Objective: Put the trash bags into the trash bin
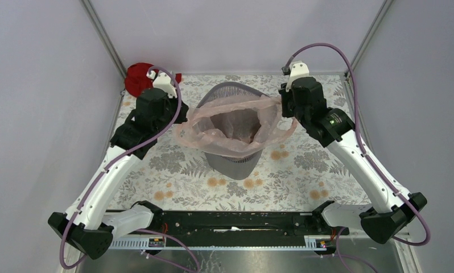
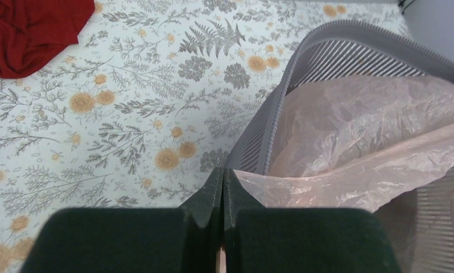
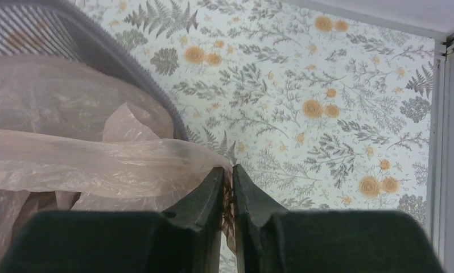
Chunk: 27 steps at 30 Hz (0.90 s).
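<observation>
The dark grey mesh trash bin [image 1: 231, 162] stands upright mid-table. The pale pink translucent trash bag [image 1: 236, 126] hangs open in its mouth, stretched wide between both grippers, its rim spread over the bin's near edge. My left gripper [image 1: 181, 119] is shut on the bag's left edge [image 2: 327, 187], just outside the bin's left rim [image 2: 281, 108]. My right gripper [image 1: 282, 108] is shut on the bag's right edge [image 3: 128, 165], with film pinched between its fingers [image 3: 212, 193], beside the bin's right rim [image 3: 156, 91].
A red cloth [image 1: 138, 77] lies at the far left corner; it also shows in the left wrist view [image 2: 31, 28]. The floral table cover [image 1: 304, 165] ends at grey walls and metal posts on the far, left and right sides. A black rail runs along the near edge.
</observation>
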Each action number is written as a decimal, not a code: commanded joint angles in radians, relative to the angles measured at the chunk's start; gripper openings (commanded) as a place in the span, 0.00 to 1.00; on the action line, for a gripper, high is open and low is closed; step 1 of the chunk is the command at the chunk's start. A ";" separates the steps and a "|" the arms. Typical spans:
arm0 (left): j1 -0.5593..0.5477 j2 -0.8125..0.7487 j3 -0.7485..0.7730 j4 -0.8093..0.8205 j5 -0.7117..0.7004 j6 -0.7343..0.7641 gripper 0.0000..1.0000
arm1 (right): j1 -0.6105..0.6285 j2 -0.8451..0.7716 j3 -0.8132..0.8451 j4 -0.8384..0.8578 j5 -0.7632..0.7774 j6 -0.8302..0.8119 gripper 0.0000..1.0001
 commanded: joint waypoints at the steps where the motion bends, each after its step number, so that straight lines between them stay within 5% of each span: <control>1: 0.011 -0.040 -0.051 0.146 -0.046 -0.053 0.00 | -0.055 0.032 0.028 0.107 -0.002 0.014 0.18; 10: 0.030 -0.041 -0.171 0.287 -0.056 -0.104 0.01 | -0.196 0.124 -0.079 0.300 -0.351 0.168 0.16; 17: 0.070 -0.006 -0.218 0.339 0.024 -0.164 0.00 | -0.202 0.139 -0.167 0.360 -0.460 0.208 0.16; 27: 0.152 -0.071 -0.385 0.354 0.160 -0.272 0.00 | -0.214 0.195 -0.054 0.326 -0.442 0.188 0.23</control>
